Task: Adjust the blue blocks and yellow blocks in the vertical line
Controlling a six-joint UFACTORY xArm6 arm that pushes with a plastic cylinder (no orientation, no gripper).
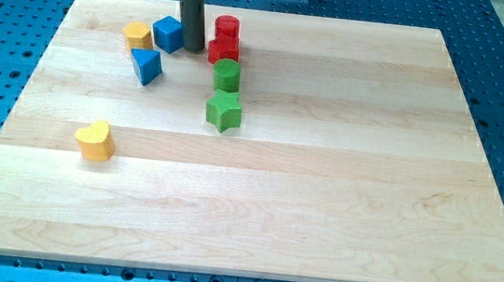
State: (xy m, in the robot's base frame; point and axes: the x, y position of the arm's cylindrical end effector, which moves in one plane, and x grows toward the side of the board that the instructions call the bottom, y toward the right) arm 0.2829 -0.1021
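Camera view: my tip (pixel 193 48) is down on the wooden board (pixel 319 214) near the view's top, wedged between the blue cube (pixel 167 34) and the red blocks (pixel 225 40); it's a bare rod, holding nothing. Yellow block (pixel 137 35) touches the blue cube's left, blue triangular block (pixel 146 65) sits just below them, yellow heart (pixel 94 140) well apart at lower left. Green cylinder (pixel 227 75) and green star (pixel 223 111) stack downward below the reds.
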